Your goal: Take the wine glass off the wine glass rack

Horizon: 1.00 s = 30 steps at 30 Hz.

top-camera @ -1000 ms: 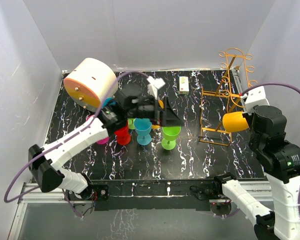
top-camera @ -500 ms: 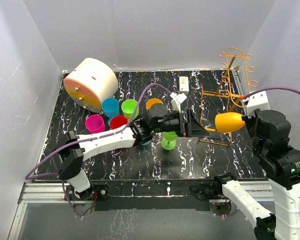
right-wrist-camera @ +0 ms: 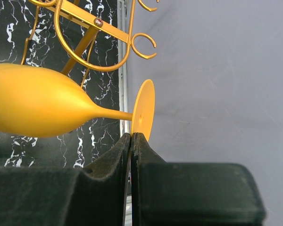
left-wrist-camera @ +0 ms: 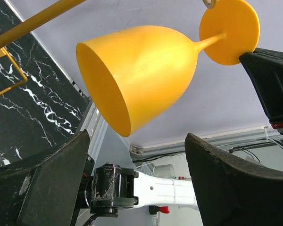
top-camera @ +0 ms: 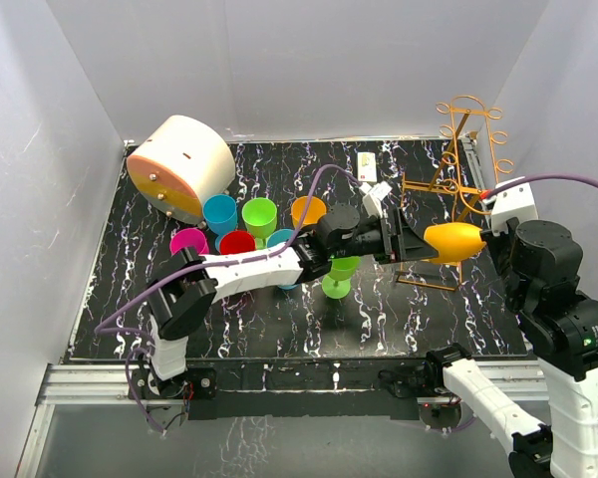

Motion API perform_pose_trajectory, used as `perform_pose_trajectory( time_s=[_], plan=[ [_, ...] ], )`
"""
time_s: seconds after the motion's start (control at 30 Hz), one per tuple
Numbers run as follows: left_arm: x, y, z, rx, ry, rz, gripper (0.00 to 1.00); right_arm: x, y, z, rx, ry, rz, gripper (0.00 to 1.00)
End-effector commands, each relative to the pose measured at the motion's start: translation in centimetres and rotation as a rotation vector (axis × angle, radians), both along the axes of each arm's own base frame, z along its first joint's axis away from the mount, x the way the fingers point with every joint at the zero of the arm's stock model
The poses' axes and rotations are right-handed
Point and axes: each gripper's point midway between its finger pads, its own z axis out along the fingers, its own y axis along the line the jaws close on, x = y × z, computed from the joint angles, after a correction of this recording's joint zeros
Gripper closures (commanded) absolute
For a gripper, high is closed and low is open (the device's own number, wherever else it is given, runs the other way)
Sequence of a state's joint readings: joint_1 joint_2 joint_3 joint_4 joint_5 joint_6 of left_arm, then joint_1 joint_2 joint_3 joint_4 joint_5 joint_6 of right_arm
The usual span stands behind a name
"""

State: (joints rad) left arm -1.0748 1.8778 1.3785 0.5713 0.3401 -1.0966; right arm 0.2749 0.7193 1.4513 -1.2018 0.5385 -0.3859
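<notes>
The right fingers [top-camera: 494, 242] pinch the yellow wine glass [top-camera: 453, 242] by its foot, sideways beside the wine glass rack [top-camera: 439, 184] — bowl pointing left. The left fingers [top-camera: 411, 237] stand spread at its mouth.

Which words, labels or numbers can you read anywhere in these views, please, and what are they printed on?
No text can be read in any view.
Small white box at the far side of the table: red and dark print, too small to read.
Yellow wine glass: no markings show.
</notes>
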Motion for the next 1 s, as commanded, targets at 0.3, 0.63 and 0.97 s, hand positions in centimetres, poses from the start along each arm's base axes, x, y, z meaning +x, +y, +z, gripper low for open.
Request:
perform_pose_trajectory(
  time_s=[0.3, 0.63, 0.97],
  plan=[
    [-0.9, -1.1, 7.0, -0.272, -0.038, -0.072, 0.45, -0.1, 0.5, 2.2, 0.048, -0.098, 0.023, 1.00],
    [-1.6, -0.5, 9.2, -0.363, -0.043, -0.100, 0.75, -0.2, 1.2, 2.1, 0.100, -0.107, 0.051, 1.00],
    [-2.7, 1.7, 10.5, -0.310, -0.069, -0.093, 1.00, -0.2, 3.8, 1.9, 0.257, -0.089, 0.123, 0.87]
  ],
)
